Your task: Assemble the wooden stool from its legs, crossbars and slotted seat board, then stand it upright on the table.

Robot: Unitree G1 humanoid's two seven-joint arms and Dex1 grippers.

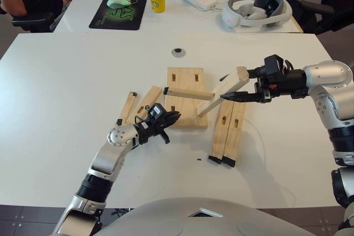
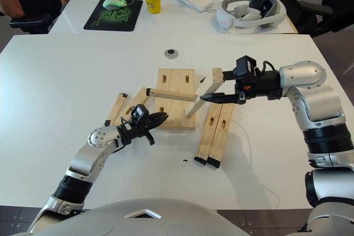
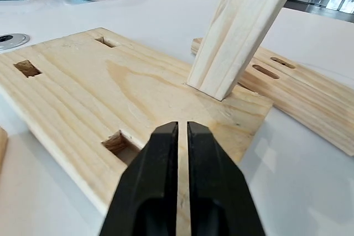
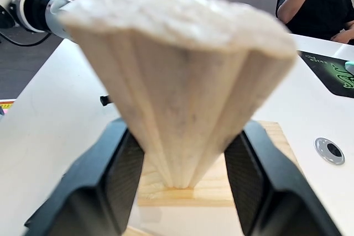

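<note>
Okay so the right gripper (image 1: 228, 97) has its fingers (image 4: 113, 183) clamped on either side of a wooden leg (image 1: 227, 88). It's holding the leg tilted, with the lower end sitting on the slotted seat board (image 1: 185, 78) near the board's right front corner. The board's lying flat in the middle of the white desk (image 1: 66, 92), and a crossbar (image 1: 188, 93) sticks out in the air above it, with its right end up against the leaning leg as far as I can tell. The left gripper (image 1: 173, 117) is right at the board's near left edge, fingers (image 3: 160, 158) pressed almost together with just a sliver of gap and nothing in them. Two slotted planks (image 1: 227, 131) lie side by side just right of the board, and another slotted plank and a shorter stick (image 1: 128, 106) lie off its left side.
</note>
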